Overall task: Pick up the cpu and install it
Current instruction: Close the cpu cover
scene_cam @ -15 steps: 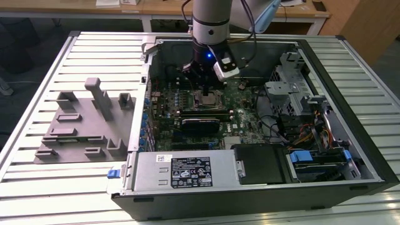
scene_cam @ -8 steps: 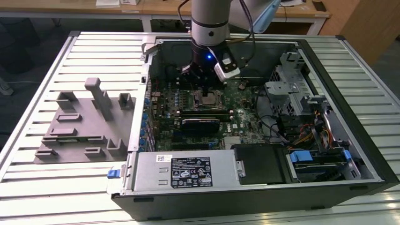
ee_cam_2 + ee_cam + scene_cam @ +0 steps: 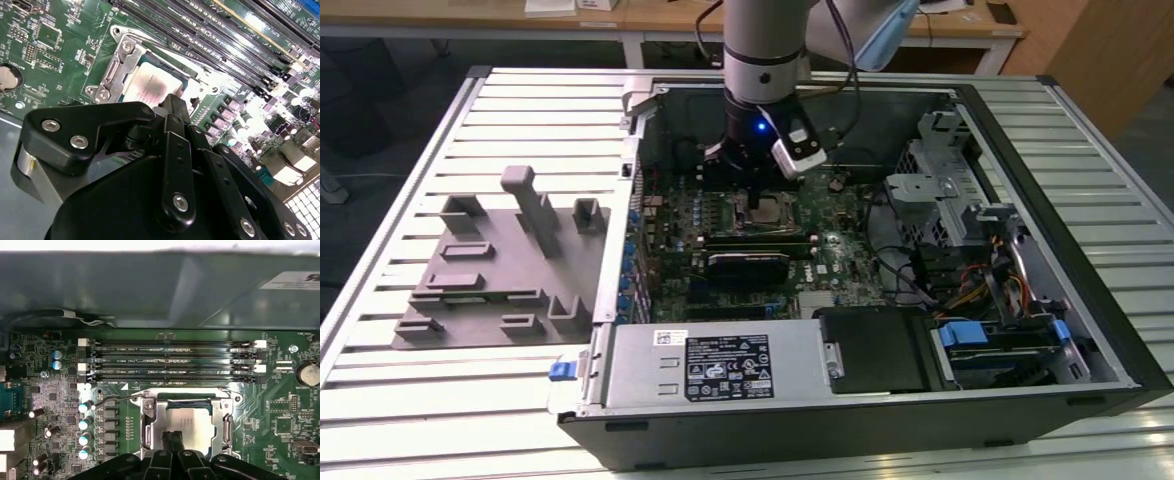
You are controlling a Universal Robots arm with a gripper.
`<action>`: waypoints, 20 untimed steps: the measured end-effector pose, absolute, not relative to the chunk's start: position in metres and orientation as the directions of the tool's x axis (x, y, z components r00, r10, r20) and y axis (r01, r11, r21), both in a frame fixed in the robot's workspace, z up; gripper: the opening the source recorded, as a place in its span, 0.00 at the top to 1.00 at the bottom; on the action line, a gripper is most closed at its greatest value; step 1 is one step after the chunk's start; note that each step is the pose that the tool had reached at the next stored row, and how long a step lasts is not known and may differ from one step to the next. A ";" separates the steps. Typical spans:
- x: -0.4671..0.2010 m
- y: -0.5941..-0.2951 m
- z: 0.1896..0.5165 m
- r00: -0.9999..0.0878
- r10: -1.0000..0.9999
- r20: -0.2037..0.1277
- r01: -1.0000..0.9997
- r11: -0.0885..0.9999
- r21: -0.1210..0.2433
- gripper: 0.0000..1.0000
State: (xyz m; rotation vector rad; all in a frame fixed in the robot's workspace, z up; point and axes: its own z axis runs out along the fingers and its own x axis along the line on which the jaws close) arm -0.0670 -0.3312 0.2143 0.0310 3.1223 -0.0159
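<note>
**A:** Exterior view first. One grey tubular robot arm [image 3: 761, 45] is reaching down into one open black computer case [image 3: 854, 435], which is lying on a silver slatted metal table [image 3: 400, 400]. Its black gripper [image 3: 754, 190] is hanging right over the square socket frame [image 3: 747, 212] on the green motherboard [image 3: 847, 255].

**B:** Anything outside the case?

**A:** One grey plastic fixture plate [image 3: 480, 290] with raised blocks is sitting well apart from the socket, on the exterior view's left.

**B:** Second wrist view?

**A:** One small, flat, square, silver-topped cpu [image 3: 145, 82] is lying flat inside the socket frame. The black fingers [image 3: 175, 150] are pointing down at its near edge. She is marking contact as cannot tell. One round silver coin cell [image 3: 7, 77] is sitting off to the side.

**B:** First wrist view. Fingers?

**A:** Two fingers are showing, drawn narrow and nearly together, gripping nothing. The cpu is sitting in the frame just beside their tips. Four long black memory slots [image 3: 175, 362] are running past the socket, and there is one coin cell again.

**B:** Progress?

**A:** Her judgement: pickup and placement are looking done, since the cpu is already sitting in its socket. Whether the frame is clamping it down cannot be told, so the install may be unfinished.
</note>
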 end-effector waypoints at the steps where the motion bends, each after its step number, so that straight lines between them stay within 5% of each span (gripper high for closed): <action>1: -0.068 -0.331 0.214 -1.000 0.019 -0.019 0.020 1.000 -0.010 0.89; 20: -0.078 -0.331 0.201 -1.000 0.006 -0.019 0.006 1.000 -0.007 0.89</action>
